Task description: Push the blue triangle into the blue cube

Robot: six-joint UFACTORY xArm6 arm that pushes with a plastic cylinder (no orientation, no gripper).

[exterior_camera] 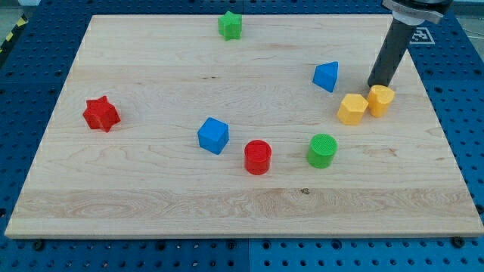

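The blue triangle (327, 76) lies on the wooden board at the view's upper right. The blue cube (213, 135) sits near the board's middle, well to the lower left of the triangle. My dark rod comes down from the view's top right, and my tip (373, 85) rests on the board to the right of the blue triangle, a short gap away, just above the two yellow blocks.
Two yellow blocks (352, 108) (380, 99) sit side by side below my tip. A red cylinder (258, 157) and a green cylinder (322, 150) lie right of the blue cube. A red star (100, 114) is at the left, a green star (230, 25) at the top. The board edge (242, 229) borders blue pegboard.
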